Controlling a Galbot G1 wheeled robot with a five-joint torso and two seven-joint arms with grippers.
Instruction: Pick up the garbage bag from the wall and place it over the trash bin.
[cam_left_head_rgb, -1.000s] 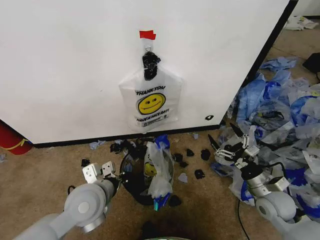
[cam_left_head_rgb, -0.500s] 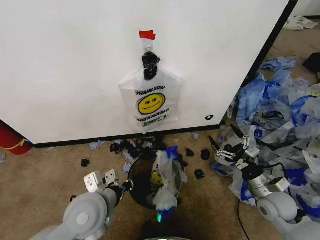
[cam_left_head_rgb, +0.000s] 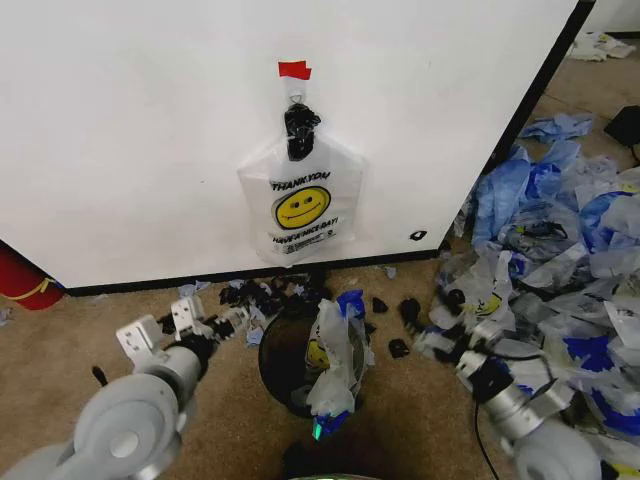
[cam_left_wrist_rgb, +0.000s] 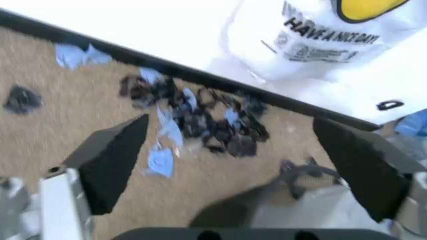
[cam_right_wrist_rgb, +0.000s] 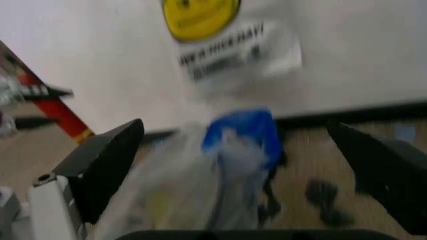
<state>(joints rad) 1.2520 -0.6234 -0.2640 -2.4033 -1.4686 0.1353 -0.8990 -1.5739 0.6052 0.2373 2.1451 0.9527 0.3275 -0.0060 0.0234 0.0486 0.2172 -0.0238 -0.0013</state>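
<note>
The garbage bag (cam_left_head_rgb: 333, 352), thin and see-through with a yellow smiley and blue patches, hangs crumpled over the right side of the rim of the trash bin (cam_left_head_rgb: 283, 362), a small round black bin on the carpet below the wall. My left gripper (cam_left_head_rgb: 215, 320) is open just left of the bin, holding nothing. Its wrist view shows the gripper (cam_left_wrist_rgb: 230, 120) with both fingers spread wide above black scraps. My right gripper (cam_left_head_rgb: 447, 325) is to the right of the bin. It is open (cam_right_wrist_rgb: 233, 124) and faces the garbage bag (cam_right_wrist_rgb: 230, 160) from a short distance.
A whiter "THANK YOU" smiley bag (cam_left_head_rgb: 300, 205) hangs on the white wall under red tape (cam_left_head_rgb: 295, 69). Black and blue scraps (cam_left_head_rgb: 270, 295) lie along the wall's foot. A heap of clear-and-blue bags (cam_left_head_rgb: 570, 230) covers the floor at right. A red object (cam_left_head_rgb: 25, 280) sits at far left.
My left gripper has risen beside the bin. My right gripper has swung in toward the bin. The bin slid slightly right a second ago.
</note>
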